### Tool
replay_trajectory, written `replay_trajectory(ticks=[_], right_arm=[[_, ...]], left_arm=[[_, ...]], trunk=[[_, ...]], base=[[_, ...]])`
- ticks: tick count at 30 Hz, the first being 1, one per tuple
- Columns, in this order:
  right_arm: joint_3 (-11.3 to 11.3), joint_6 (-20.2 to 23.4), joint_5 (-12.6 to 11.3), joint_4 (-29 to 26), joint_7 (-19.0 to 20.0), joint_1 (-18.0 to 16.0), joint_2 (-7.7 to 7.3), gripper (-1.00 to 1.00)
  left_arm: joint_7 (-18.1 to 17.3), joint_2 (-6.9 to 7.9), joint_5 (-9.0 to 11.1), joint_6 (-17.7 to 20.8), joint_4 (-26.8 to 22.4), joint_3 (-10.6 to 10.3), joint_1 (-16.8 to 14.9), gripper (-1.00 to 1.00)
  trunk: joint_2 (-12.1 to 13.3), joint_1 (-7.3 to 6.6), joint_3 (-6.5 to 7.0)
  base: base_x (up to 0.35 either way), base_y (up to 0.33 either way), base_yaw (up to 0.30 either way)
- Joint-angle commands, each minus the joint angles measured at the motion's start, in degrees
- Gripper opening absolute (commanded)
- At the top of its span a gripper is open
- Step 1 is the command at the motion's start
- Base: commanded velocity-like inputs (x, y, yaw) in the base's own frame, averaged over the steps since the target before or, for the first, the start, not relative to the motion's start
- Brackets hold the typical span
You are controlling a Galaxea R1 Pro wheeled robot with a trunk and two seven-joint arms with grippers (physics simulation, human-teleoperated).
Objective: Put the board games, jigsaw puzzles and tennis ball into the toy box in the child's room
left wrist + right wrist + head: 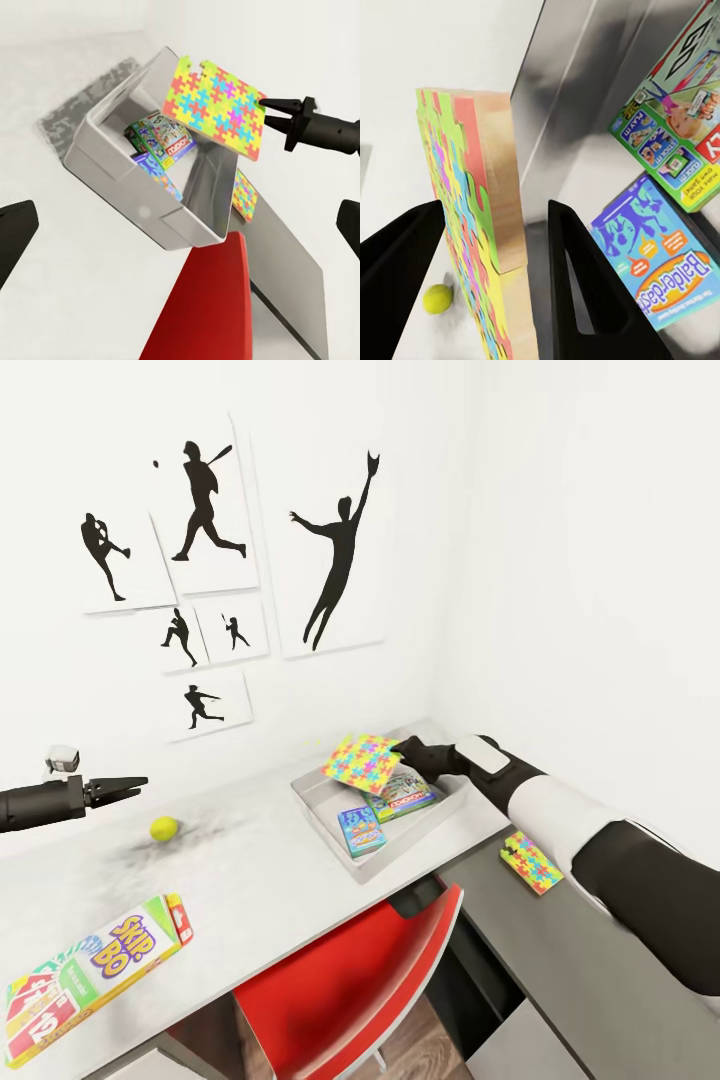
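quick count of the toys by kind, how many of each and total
Board games: 3, namely Skip-Bo on the table, Monopoly and Balderdash in the toy box.
Jigsaw puzzles: 2, one held by the right gripper over the box, one on the grey surface.
Tennis balls: 1.
Total: 6

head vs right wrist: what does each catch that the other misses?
Head only: the Skip-Bo card game box near the white table's front edge, the second multicoloured jigsaw puzzle on the grey ledge, the red chair, and the left gripper.

Right wrist only: the held puzzle's wooden edge.

Both: the multicoloured jigsaw puzzle pinched by the right gripper over the grey toy box, the green Monopoly box, the blue Balderdash box, and the yellow-green tennis ball.
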Motion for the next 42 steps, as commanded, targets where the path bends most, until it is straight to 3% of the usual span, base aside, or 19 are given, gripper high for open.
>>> replay_trajectory(ticks=[1, 8, 13, 17, 20, 42], right_arm=[[0.1, 0.1, -0.4, -0.1, -0.5, -0.1, 0.05, -1.0], [0.1, 0.1, -0.4, 0.0, -0.7, 0.0, 0.43, -1.0], [-0.2, 0.1, -0.6, 0.0, -2.9, 1.1, 0.53, -1.0], [-0.8, 0.1, -3.7, 0.0, -4.8, 1.7, 0.49, -1.0], [-0.9, 0.1, -4.6, 0.0, -5.3, 2.0, 0.46, -1.0], [-0.7, -0.8, -5.2, -0.1, -5.6, 4.0, 1.29, -1.0]], left_arm=[[-0.5, -0.01, -0.6, 0.6, 0.0, 0.1, -0.1, 1.0], [-0.5, -0.01, -0.6, 0.6, 0.0, 0.2, -0.1, 1.0], [-0.5, -0.01, -0.5, 0.6, 0.0, 0.2, -0.1, 1.0], [-0.5, -0.01, -0.5, 0.6, 0.0, 0.1, -0.1, 1.0], [-0.5, -0.01, -0.5, 0.6, 0.0, 0.1, -0.1, 1.0], [-0.5, -0.01, -0.5, 0.6, 0.0, 0.1, -0.1, 1.0]], trunk=[[-0.1, 0.04, -0.12], [-0.1, 0.04, -0.12], [-0.1, 0.04, -0.12], [-0.1, 0.04, -0.12], [-0.1, 0.04, -0.12], [-0.1, 0.04, -0.12]], base=[[0.0, 0.0, 0.0], [0.0, 0.0, 0.0], [0.0, 0.0, 0.0], [0.0, 0.0, 0.0], [0.0, 0.0, 0.0], [0.0, 0.0, 0.0]])
